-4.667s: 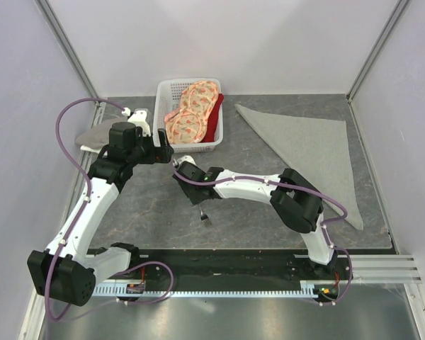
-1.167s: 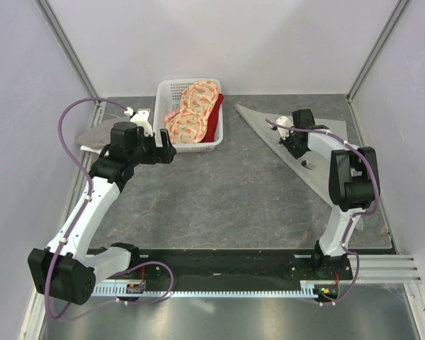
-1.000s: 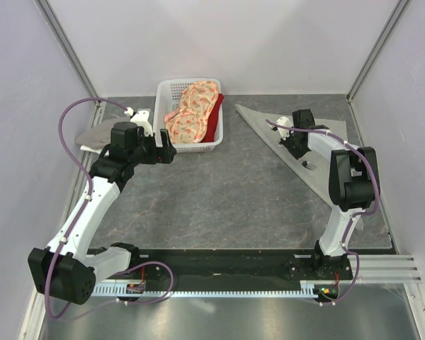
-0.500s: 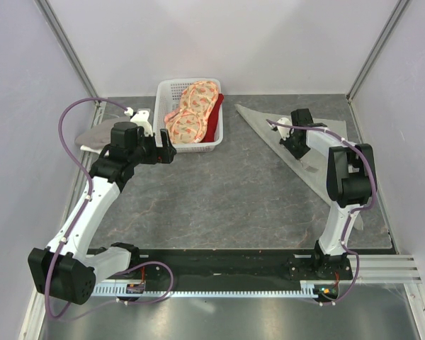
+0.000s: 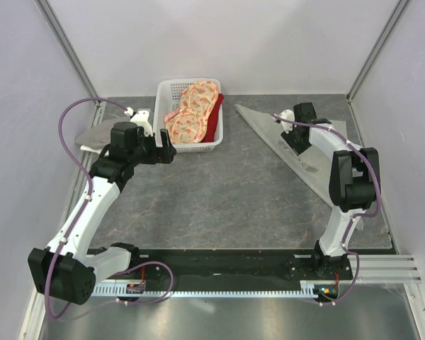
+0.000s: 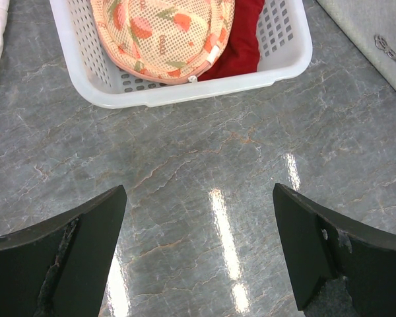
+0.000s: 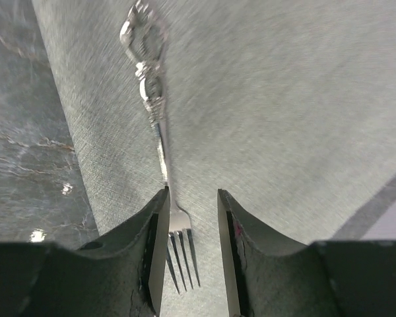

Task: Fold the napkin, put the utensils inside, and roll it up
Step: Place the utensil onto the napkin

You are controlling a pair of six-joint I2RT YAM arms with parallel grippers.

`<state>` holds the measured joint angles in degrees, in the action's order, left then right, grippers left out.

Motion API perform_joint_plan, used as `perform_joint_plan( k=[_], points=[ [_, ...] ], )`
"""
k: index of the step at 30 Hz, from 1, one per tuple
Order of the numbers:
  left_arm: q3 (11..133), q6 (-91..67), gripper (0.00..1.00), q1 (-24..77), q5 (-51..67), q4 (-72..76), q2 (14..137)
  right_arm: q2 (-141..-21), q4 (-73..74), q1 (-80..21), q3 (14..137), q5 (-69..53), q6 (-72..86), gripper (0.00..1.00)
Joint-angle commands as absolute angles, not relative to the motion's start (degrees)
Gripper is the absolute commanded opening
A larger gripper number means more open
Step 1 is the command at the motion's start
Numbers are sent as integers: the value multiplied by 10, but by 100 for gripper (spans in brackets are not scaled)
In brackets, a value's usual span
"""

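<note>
fork (image 7: pixel 157 119) now lies flat on the napkin (image 5: pixel 269 122), just inside its long diagonal edge and roughly parallel to it. the ornate handle end points away from the right wrist camera, tines toward it. a second ago the right fingers (image 7: pixel 192 195) were pressed together on it over the same spot. now they stand parted with the tines between the tips, and the gap is wider than the fork. can't tell if the left tip still touches the neck. nearly five seconds back that arm was mid-desk with the fork hanging from it, and the napkin was bare.

napkin is a folded triangle at the right rear of the desk (image 5: pixel 227 198), same place and shape as before. one point sits near the basket (image 5: pixel 191 145), one near the rear right corner, one toward the near right edge. its right side runs close along the desk edge by the wall.

left fingers (image 6: pixel 198 191) are spread wide and empty, hovering over bare desk just in front of the basket, unmoved across all frames. patterned cloths (image 5: pixel 191 113) and a red cloth (image 5: pixel 217 117) fill the basket. a grey-white cloth (image 5: pixel 92 134) lies at the left edge behind the left arm.

open room: a broad strip of bare desk runs from the napkin's diagonal edge across to the left arm and forward to the bases.
</note>
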<state>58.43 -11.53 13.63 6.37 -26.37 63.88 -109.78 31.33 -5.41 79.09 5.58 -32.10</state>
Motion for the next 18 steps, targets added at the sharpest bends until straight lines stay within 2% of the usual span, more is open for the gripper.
perform_joint_plan(
  k=[1,7,11,18],
  points=[
    [584,-127,100,138,70,-237,625,-1037,311,-53,836,49,-254,43],
    [584,-138,100,138,78,-235,627,-1027,292,-90,816,22,-154,43],
    [584,-146,100,138,90,-230,629,-1039,233,-143,784,84,-133,43],
    [584,-142,100,138,84,-229,635,-1130,201,-193,852,120,-109,44]
  ],
)
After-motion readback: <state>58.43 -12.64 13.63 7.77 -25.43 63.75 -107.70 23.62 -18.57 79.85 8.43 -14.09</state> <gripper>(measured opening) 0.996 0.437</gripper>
